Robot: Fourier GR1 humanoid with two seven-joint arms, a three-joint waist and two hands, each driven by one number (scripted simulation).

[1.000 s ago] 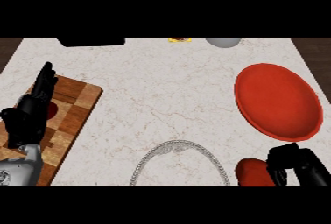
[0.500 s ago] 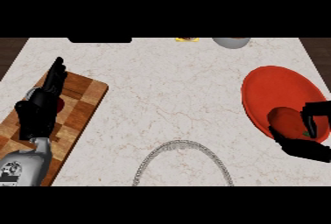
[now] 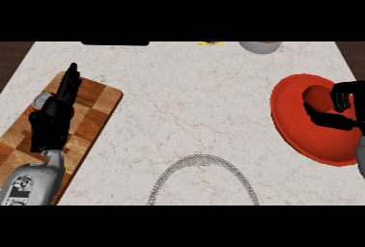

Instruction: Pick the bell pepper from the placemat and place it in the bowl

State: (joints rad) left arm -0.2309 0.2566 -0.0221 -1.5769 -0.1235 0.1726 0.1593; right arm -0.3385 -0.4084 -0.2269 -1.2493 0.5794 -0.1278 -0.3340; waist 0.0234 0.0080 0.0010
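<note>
No text, label, brand, number or sign can be read on the desk (image 3: 185,96) or on anything it carries. The left forearm (image 3: 32,181), at the desk's lower left corner, has a few small dark marks on its grey casing, too small to make out as letters or figures.

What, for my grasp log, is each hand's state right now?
Left hand: open, fingers straight, resting above the wooden board, holding nothing.
Right hand: shut on the bell pepper, at the red bowl.
</note>
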